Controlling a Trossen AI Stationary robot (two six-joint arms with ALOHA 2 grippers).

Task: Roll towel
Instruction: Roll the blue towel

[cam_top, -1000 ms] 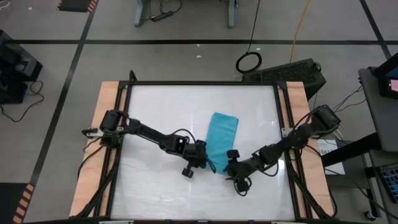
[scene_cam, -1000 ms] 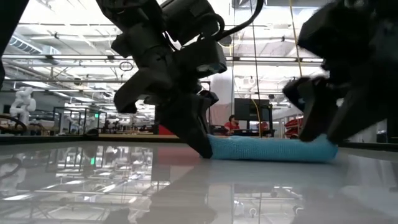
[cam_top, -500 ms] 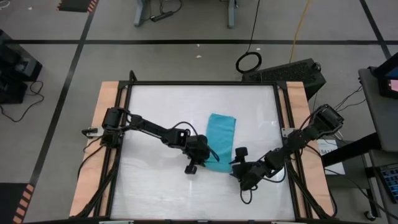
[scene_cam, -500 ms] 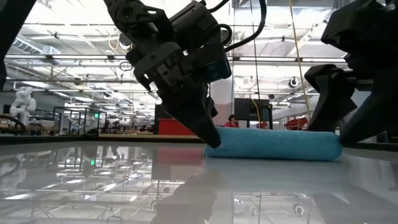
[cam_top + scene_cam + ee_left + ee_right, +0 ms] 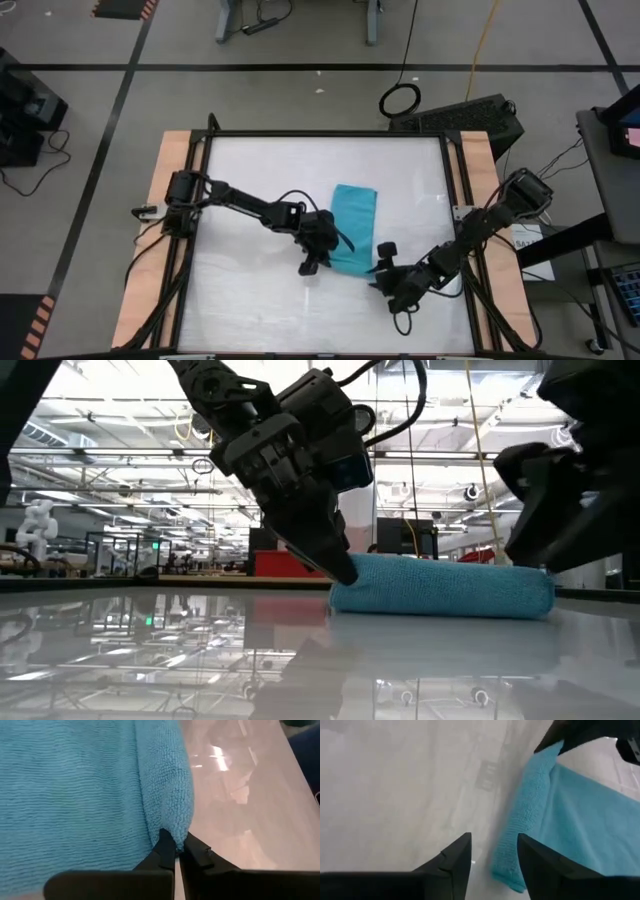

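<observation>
Towel [image 5: 353, 226]: mid-table, near edge rolled up.
L gripper [image 5: 176, 851]: fingers pinched tight on roll's end, towel's 7 o'clock corner.
R gripper [image 5: 492, 852]: fingers apart, holding nothing, just off towel's 5 o'clock corner.

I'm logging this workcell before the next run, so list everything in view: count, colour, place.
towel: one, turquoise blue, centre of the table, near edge partly rolled.
table: one, glossy white top with black frame and wooden side strips.
cable ring: one, black, on the floor beyond the table.
left hand: one, dark, shut on the towel's rolled edge.
right hand: one, dark, open, just off the roll's other end, touching nothing.
</observation>
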